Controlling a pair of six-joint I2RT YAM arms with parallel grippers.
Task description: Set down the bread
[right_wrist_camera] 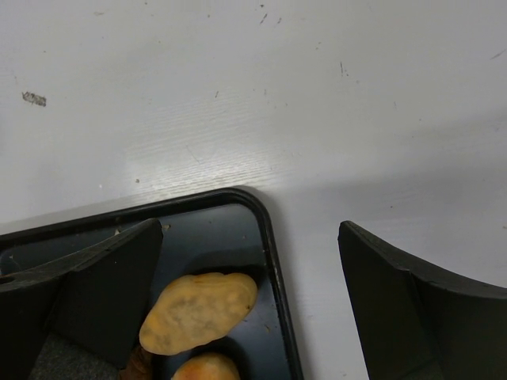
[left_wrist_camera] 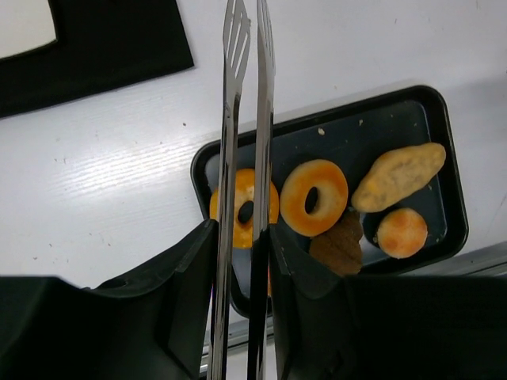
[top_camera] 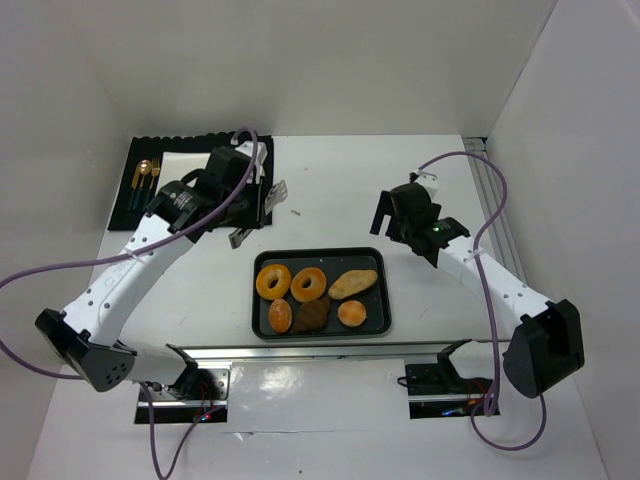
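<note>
Centrally, a shallow black tray (top_camera: pixel 320 252) with rounded corners is seen on the matte white table (top_camera: pixel 420 150), and all the bread is contained in it. Along its upper row lie two glossy orange ring doughnuts (top_camera: pixel 273 280), side by side, and an oblong, speckled golden roll (top_camera: pixel 353 284) at the right. Below them are set a small rounded bun (top_camera: pixel 280 316), a dark brown irregular piece (top_camera: pixel 313 315) and a smooth round bun (top_camera: pixel 352 313).

At the upper left of the overhead frame a black ribbed mat (top_camera: pixel 150 150) is laid out, with a flat white sheet or plate (top_camera: pixel 185 165) on it and gold-coloured cutlery (top_camera: pixel 147 175) along its left side.

Polished metal tongs (left_wrist_camera: pixel 232 119) with slotted flat tips are clamped between the black fingers (left_wrist_camera: pixel 198 253) of the left gripper (left_wrist_camera: pixel 244 237); their two arms are pressed nearly together and nothing is carried between them. In the left wrist view the tongs are seen above the tray, crossing one ring doughnut.

The right gripper (right_wrist_camera: pixel 249 229) is held with its jaws spread wide and nothing between them, over the tray's upper right corner, where the oblong roll is visible beside the left finger (right_wrist_camera: pixel 103 293).
</note>
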